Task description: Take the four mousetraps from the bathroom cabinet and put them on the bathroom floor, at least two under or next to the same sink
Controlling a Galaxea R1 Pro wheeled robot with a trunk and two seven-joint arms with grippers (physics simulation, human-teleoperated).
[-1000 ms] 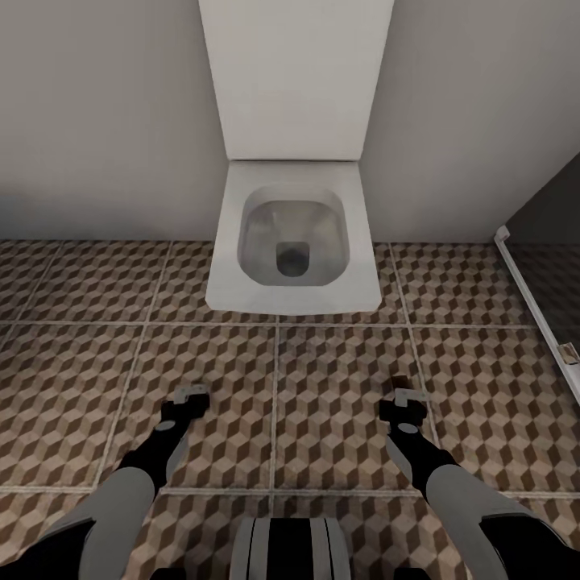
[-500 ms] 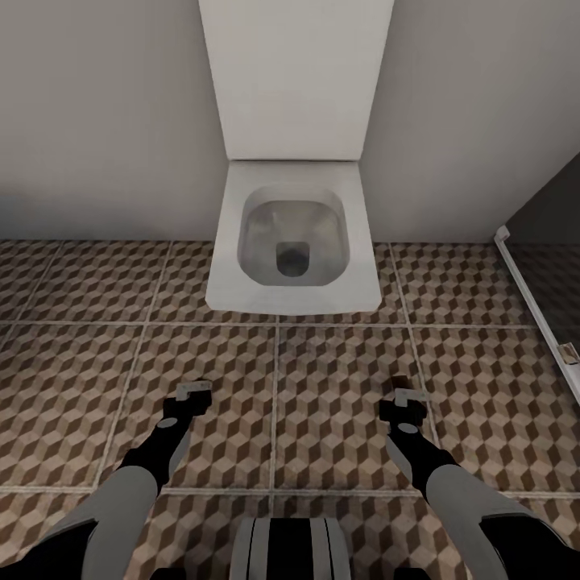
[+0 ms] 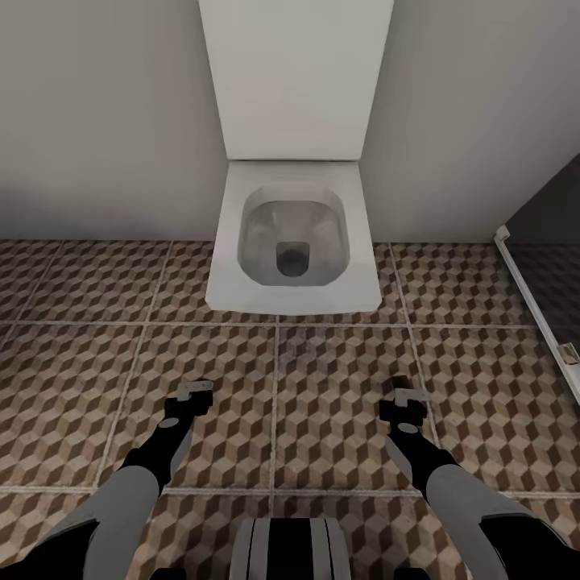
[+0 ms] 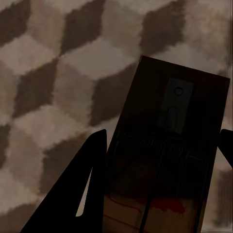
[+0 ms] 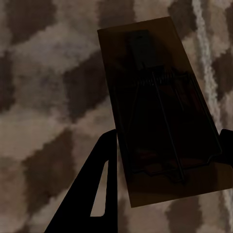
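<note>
Both arms reach low over the bathroom floor (image 3: 322,379) of cube-pattern tiles. My left gripper (image 3: 193,392) is shut on a mousetrap (image 4: 174,111), a flat board with a wire spring and a red mark, dark in shadow between the fingers (image 4: 92,170). My right gripper (image 3: 403,395) is shut on another mousetrap (image 5: 145,73), whose brown end (image 3: 398,381) pokes out past the fingertips. In the wrist views each trap hangs close above the tiles, held flat between the fingers of its own gripper (image 4: 162,138). The cabinet and the bathroom sink are out of view.
A white toilet (image 3: 294,242) with its lid up stands against the grey wall straight ahead of both grippers. At the right edge runs a white frame rail (image 3: 532,306) with a dark panel behind it. Tiled floor spreads to the left and between the arms.
</note>
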